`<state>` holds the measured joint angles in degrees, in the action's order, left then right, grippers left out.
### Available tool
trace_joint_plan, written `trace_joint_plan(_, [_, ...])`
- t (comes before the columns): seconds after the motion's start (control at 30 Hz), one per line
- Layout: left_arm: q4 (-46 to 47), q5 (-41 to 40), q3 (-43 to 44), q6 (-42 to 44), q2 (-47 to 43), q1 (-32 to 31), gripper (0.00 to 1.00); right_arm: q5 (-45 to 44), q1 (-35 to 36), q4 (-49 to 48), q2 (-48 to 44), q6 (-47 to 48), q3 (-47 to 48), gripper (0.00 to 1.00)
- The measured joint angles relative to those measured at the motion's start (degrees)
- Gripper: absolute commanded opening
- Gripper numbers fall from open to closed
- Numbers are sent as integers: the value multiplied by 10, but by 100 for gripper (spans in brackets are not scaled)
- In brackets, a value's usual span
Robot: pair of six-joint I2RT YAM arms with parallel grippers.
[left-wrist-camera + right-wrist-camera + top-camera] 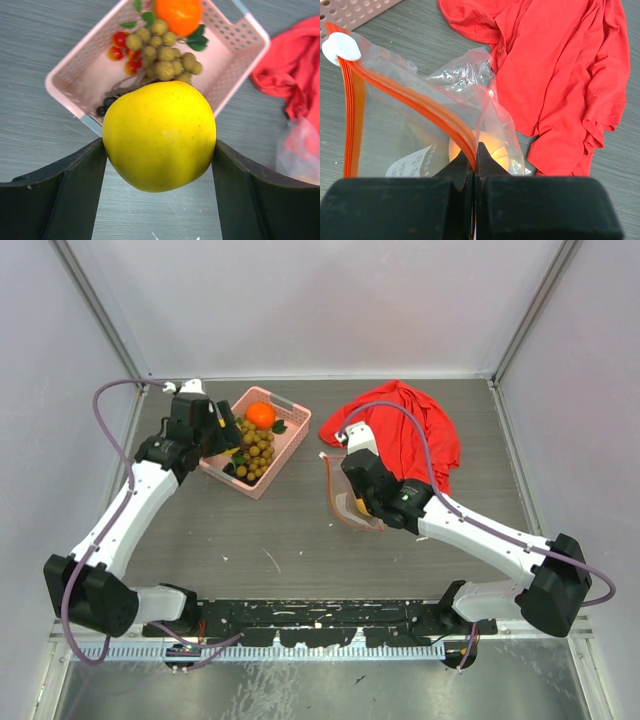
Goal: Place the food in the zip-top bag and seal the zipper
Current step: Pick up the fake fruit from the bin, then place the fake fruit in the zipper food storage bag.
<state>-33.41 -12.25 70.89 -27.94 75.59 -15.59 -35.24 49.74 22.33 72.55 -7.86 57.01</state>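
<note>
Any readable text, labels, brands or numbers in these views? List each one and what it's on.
Nothing reads clearly.
On the zip-top bag, a white label: dark slanted print, too blurred to read.
On the pink basket, red cloth and yellow fruit: no markings visible.

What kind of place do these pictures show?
Probably a robot test cell, not a home kitchen. Plain grey walls box in the table, two arms are bolted at its near edge, and the left claw holds a yellow fruit while the right claw pinches a zip-top bag.
</note>
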Motion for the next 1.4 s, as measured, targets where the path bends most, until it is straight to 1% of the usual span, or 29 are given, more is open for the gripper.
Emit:
trace_joint_plan(0.23, [15, 61, -35, -15, -71, -37, 49, 11, 0, 0, -12, -22, 0, 1])
trace_joint_plan(0.47, [59, 135, -83, -31, -122, -75, 49, 19, 0, 0, -21, -45, 0, 1])
trace_joint_plan(0.63, [110, 175, -130, -34, -153, -123, 48, 26, 0, -1, -28, -59, 0, 1])
trace_joint_plan(0.83, [193, 195, -183, -35, -189, -192, 48, 36, 0, -1, -29, -72, 0, 1])
trace_joint_plan(0.97, [258, 200, -206, -19, -197, -233, 48, 45, 0, -1, -31, -78, 0, 1])
trace_joint_plan(1.2, [374, 211, -251, 48, -200, -309, 48, 61, 0, -1, -41, -87, 0, 1])
trace_joint_plan(1.4, [458, 242, -268, 96, -188, -332, 48, 72, 0, -2, -44, -89, 0, 1])
